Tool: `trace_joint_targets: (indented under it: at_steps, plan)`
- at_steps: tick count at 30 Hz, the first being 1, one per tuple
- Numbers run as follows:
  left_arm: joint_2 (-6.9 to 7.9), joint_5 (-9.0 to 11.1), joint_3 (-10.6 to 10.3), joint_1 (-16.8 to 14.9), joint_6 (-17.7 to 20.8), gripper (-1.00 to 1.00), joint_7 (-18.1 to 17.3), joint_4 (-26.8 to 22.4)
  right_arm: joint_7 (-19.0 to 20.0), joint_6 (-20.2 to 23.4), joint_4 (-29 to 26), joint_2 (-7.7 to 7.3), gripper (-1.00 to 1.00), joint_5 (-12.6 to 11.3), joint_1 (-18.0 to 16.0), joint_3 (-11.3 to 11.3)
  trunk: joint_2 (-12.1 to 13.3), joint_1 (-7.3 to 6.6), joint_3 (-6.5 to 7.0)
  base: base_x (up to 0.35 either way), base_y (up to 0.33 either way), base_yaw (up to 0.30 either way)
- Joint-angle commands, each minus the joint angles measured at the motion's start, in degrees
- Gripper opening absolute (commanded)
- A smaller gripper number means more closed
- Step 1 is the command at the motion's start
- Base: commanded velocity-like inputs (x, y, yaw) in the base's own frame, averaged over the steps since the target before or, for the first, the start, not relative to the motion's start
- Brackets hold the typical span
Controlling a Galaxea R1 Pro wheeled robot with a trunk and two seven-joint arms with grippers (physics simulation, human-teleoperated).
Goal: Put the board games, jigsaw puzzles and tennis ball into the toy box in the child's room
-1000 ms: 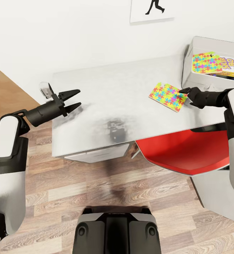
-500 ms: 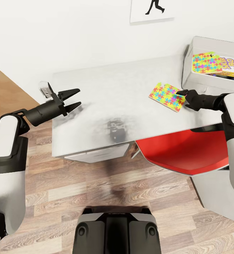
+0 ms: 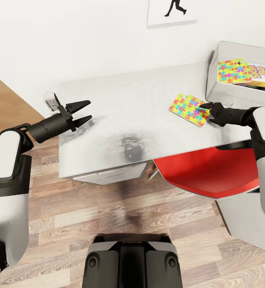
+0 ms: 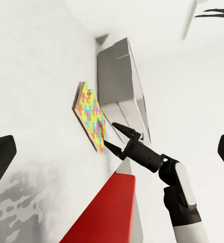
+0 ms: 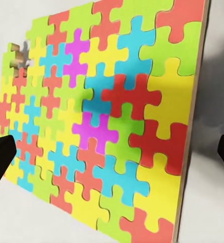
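One jigsaw puzzle (image 3: 188, 109) lies flat on the table (image 3: 128, 108), just left of the toy box (image 3: 224, 90). My right gripper (image 3: 209, 111) is open at the puzzle's right edge, one finger on each side of that corner. In the right wrist view the puzzle (image 5: 107, 121) spans the space between the two dark fingertips (image 5: 0, 157). The left wrist view shows the puzzle (image 4: 90, 117) with the right gripper (image 4: 114, 136) at its edge. A second puzzle (image 3: 233, 71) and the Skip-Bo board game (image 3: 261, 74) lie inside the toy box. My left gripper (image 3: 84, 112) hangs open over the table's left end, holding nothing.
A red chair seat (image 3: 208, 172) sticks out from under the table's front right edge. A white cabinet (image 3: 244, 220) stands at the lower right. The white wall with a silhouette poster (image 3: 172, 10) is behind the table. Wood plank floor (image 3: 108, 208) lies in front.
My right gripper has moved a little left and now reaches over the puzzle's right edge. The left arm and the puzzle have stayed put.
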Motion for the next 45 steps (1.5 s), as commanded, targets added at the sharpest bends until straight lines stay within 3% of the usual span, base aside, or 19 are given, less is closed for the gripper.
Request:
trace_joint_targets:
  at_steps: [1,30,45]
  plan:
    - [0.0,-0.6,0.1,0.0,0.2,1.0,-0.6,0.0,-0.5,0.2,0.0,0.0,1.0,-0.6,0.0,0.0,-0.1,0.03,-0.06,0.0,0.0,0.0]
    - [0.0,-0.6,0.0,0.0,0.2,1.0,-0.6,0.0,-0.4,-1.8,0.1,-0.33,1.0,-0.6,0.0,0.0,-0.1,0.03,-0.06,0.0,0.0,0.002]
    - [0.0,-0.7,0.0,0.0,0.2,1.0,-0.5,0.0,-0.5,-2.0,0.0,-0.34,1.0,-0.5,0.0,0.0,-0.1,0.03,-0.06,0.0,0.0,0.101]
